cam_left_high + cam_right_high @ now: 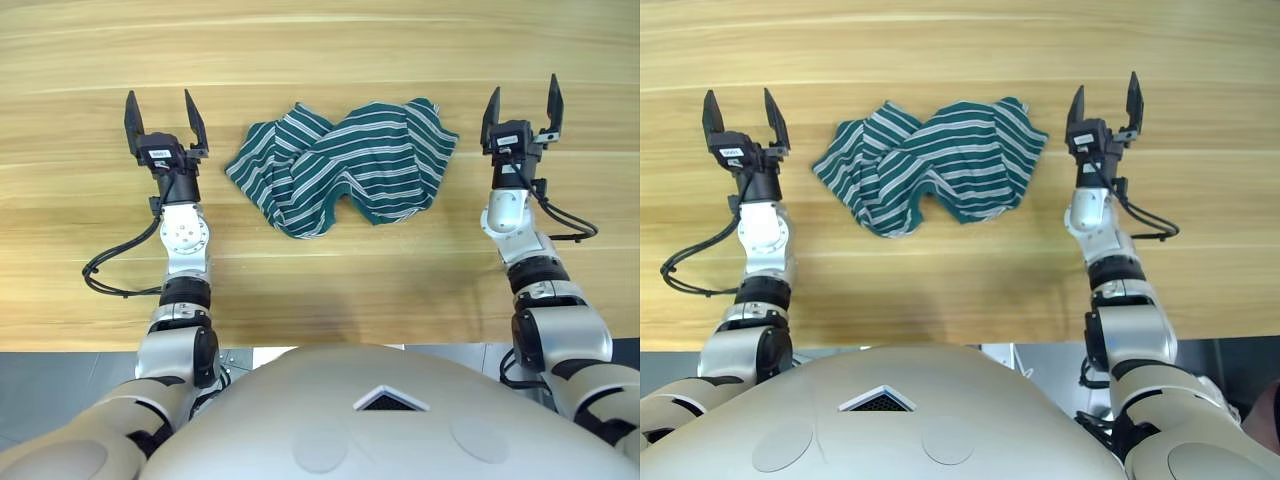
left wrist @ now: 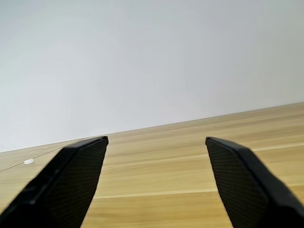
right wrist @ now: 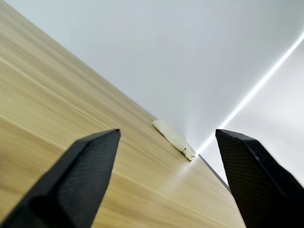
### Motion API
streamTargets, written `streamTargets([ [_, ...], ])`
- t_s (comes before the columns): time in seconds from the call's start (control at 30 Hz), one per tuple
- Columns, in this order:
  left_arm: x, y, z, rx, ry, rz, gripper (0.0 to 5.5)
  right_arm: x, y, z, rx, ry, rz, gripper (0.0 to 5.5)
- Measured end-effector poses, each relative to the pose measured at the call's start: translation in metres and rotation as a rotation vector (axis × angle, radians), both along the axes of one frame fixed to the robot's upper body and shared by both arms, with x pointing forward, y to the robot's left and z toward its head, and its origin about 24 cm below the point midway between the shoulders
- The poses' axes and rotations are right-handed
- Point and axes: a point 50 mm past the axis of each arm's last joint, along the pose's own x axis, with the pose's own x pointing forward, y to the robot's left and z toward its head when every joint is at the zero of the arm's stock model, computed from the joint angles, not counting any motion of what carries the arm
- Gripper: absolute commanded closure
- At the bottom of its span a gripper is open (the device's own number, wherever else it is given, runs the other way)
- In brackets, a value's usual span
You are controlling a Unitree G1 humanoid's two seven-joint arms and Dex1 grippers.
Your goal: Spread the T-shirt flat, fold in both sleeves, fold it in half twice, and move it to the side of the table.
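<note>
A light wooden table (image 1: 330, 40) with long plank grain spans the scene, its near edge meeting a grey tiled floor (image 1: 60, 385). Beyond it rises a plain white wall (image 2: 142, 61), where a bright strip of light (image 3: 256, 85) runs. A small pale object (image 3: 173, 138) lies near the table's far edge.

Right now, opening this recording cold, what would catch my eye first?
A crumpled green T-shirt with white stripes lies bunched up in the middle of the wooden table, not yet spread flat. The left gripper and the right gripper flank it, one on each side, both open and clear of the cloth.
</note>
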Motion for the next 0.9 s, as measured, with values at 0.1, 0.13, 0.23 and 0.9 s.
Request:
streamTargets([
  [0.1,-0.001,0.000,0.000,0.000,0.000,0.000,1.68,0.000,0.000,0.000,0.000,-0.002,-0.001,1.82],
  [0.13,-0.001,0.000,0.000,0.000,0.000,0.000,1.68,0.000,0.000,0.000,0.001,-0.005,-0.004,1.82],
  [0.23,-0.001,-0.001,-0.001,0.001,0.002,-0.003,1.68,0.000,0.000,0.000,0.002,-0.008,-0.007,1.82],
  [0.9,-0.102,-0.021,0.049,0.817,0.328,-1.029,1.68,-0.037,-0.003,0.033,-0.511,0.226,0.422,1.82],
])
